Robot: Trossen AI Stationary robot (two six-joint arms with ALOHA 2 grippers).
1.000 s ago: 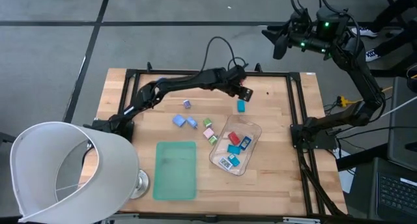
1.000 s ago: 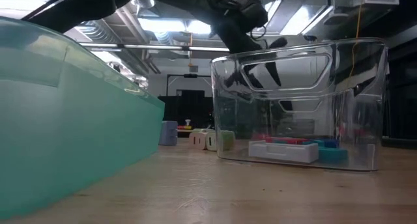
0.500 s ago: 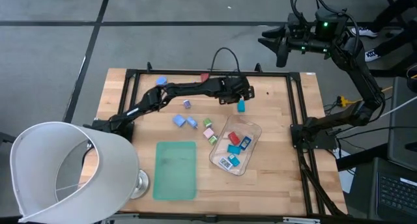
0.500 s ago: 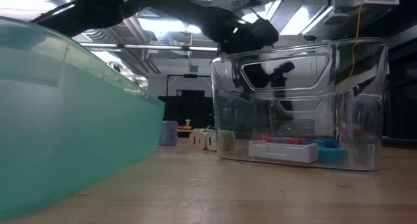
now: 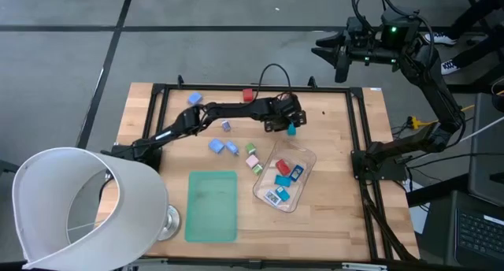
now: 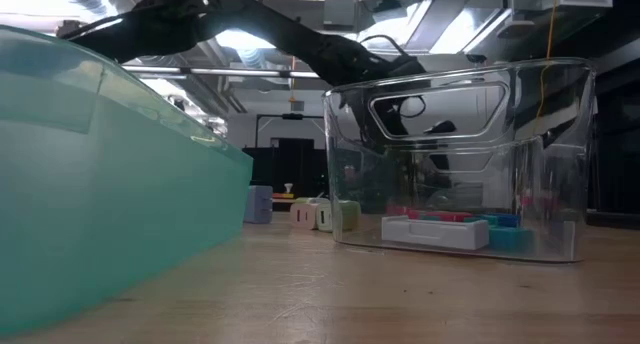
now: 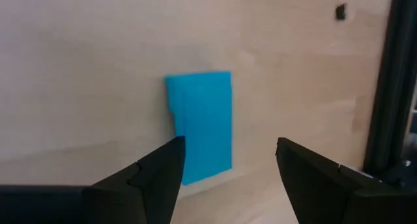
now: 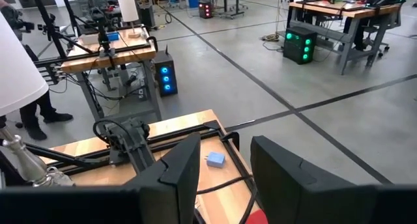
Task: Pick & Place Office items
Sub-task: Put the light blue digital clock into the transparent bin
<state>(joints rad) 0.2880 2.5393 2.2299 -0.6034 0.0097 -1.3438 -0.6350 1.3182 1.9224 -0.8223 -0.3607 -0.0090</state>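
Left gripper lowered over the teal block near the far middle of the wooden table, fingers parted and straddling the piece; in the left wrist view the two dark fingers standing either side of the teal block with table visible between, so nothing gripped yet. Compared with a second ago: arm swung from just beyond the block and dropped onto it, jaws widened from a narrower setting. Meaning for the task, as a judgement: approach finished, closing on the block the next step, then carriage to the clear plastic tray just nearer, already holding several red, blue and teal pieces.

Other office items loose on the table: a blue piece and a red piece by the far rail, a small purple one, two blue ones, and a pink and light green cluster beside the tray. Green bin empty, at the near side.

Right gripper parked high beyond the table's far right corner, jaws partly parted, empty.

Hard to make out: in the low view the teal block hidden behind the tray, the gripper seen only through its wall; contact height over the table not resolvable; white lampshade covering the near left corner.
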